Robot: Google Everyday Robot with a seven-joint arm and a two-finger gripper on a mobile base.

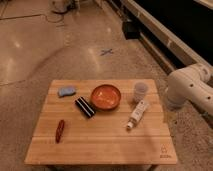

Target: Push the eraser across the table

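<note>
Eraser (85,107) lies on table (100,145), long axis diagonal, well left of my arm (190,87); my gripper is out of frame, partly open.

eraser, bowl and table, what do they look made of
Eraser: matte black block with a pale stripe, perhaps felt or foam. Bowl: orange with a glossy sheen, likely plastic or glazed ceramic. Table: light wood, plank seams visible, smooth finish. The gripper is out of view; only the white arm shows at right.
</note>
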